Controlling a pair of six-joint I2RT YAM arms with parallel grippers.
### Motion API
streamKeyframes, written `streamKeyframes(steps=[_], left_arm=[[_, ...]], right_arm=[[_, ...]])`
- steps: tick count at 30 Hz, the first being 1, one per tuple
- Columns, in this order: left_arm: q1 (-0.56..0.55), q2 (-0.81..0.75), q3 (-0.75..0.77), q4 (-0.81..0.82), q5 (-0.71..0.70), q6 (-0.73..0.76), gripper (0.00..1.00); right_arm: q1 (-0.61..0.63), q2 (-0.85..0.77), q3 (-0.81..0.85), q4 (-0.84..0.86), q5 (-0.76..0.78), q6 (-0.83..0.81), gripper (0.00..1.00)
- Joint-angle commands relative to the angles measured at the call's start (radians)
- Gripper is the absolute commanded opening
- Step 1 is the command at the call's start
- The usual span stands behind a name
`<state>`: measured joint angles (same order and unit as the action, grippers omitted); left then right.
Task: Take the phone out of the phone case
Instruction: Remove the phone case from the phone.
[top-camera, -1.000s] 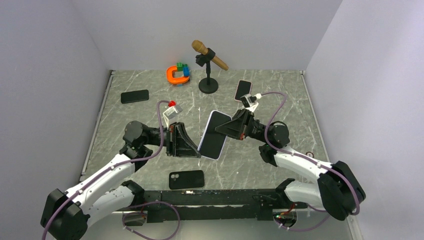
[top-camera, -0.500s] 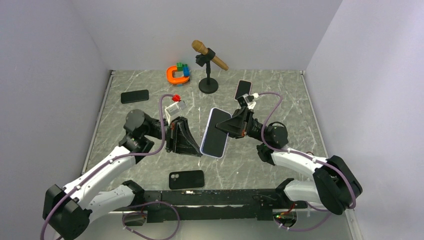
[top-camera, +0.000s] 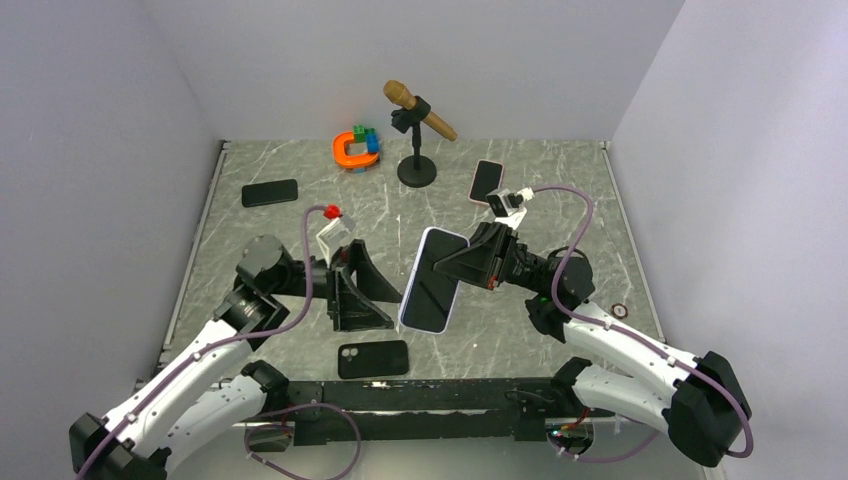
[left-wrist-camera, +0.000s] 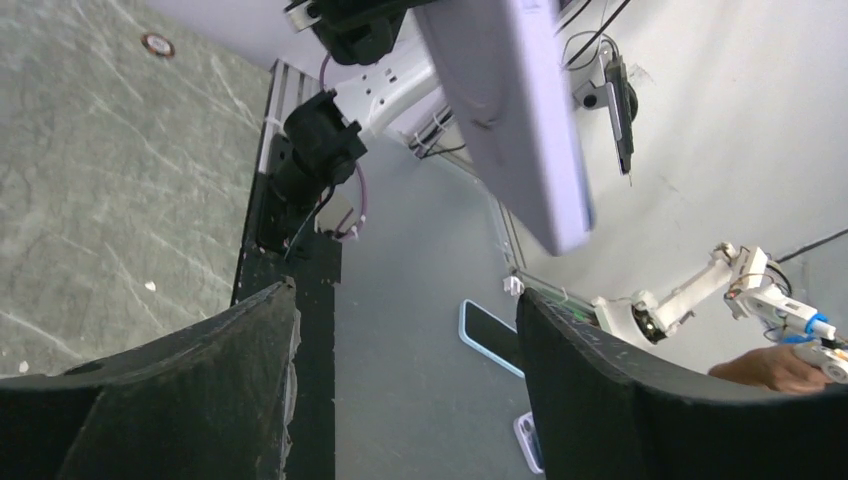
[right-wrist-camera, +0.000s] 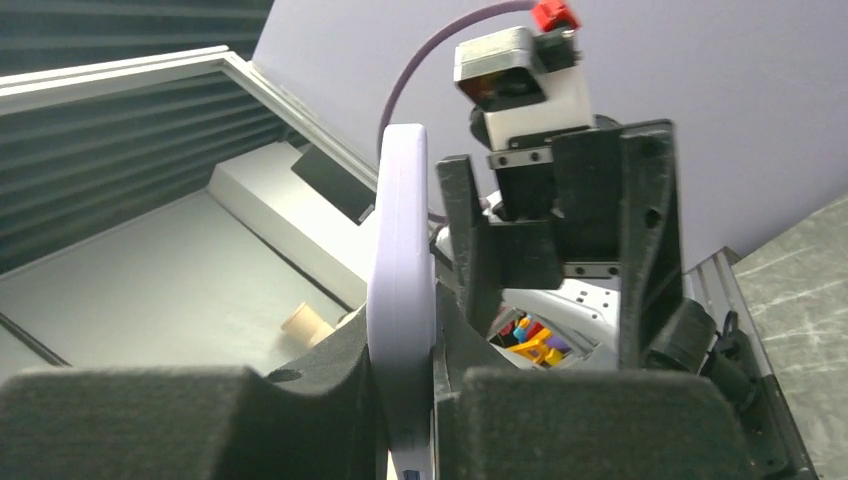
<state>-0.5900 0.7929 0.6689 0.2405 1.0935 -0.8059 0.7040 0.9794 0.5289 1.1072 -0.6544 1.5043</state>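
Grey marbled table (top-camera: 300, 220) lay under both arms, and the job looked barely begun. The right gripper (top-camera: 455, 265) was clamped on the phone (top-camera: 428, 290), holding it tilted in the air over the middle of the table, dark screen upward. The left gripper (top-camera: 372, 298) stood spread wide just beside the phone's left edge, touching nothing that I could see. A lilac case (right-wrist-camera: 400, 300) wrapped the phone's rim and back, so I judged it not yet off. Peeling it away was the whole of what remained. A black thing (top-camera: 372, 358) with a camera hole lay flat near the front edge; whether it was a spare case or a face-down phone, I could not tell. No brand, label or lettering could be read anywhere, on phone or case.
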Motion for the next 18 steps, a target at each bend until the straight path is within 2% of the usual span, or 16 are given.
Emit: streamKeyframes(steps=[1, 4, 8, 12, 16, 18], left_arm=[[-0.005, -0.062, -0.027, 0.126, -0.049, -0.049, 0.89], [-0.023, -0.059, -0.040, 0.239, -0.052, -0.134, 0.98], [-0.058, -0.044, -0.026, 0.216, -0.062, -0.105, 0.99], [-0.066, -0.027, -0.035, 0.226, -0.056, -0.107, 0.91], [-0.067, -0.006, -0.045, 0.263, -0.055, -0.123, 0.72], [-0.066, 0.008, -0.042, 0.261, -0.058, -0.124, 0.69]], right_arm=[[0.002, 0.009, 0.051, 0.032, 0.033, -0.027, 0.00], [0.002, 0.031, 0.040, 0.078, 0.042, -0.008, 0.00], [0.007, 0.041, 0.029, 0.088, 0.057, -0.008, 0.00], [0.006, 0.048, 0.025, 0.112, 0.058, 0.005, 0.00], [0.006, 0.050, 0.026, 0.126, 0.050, 0.014, 0.00], [0.009, 0.049, 0.026, 0.136, 0.047, 0.018, 0.00]])
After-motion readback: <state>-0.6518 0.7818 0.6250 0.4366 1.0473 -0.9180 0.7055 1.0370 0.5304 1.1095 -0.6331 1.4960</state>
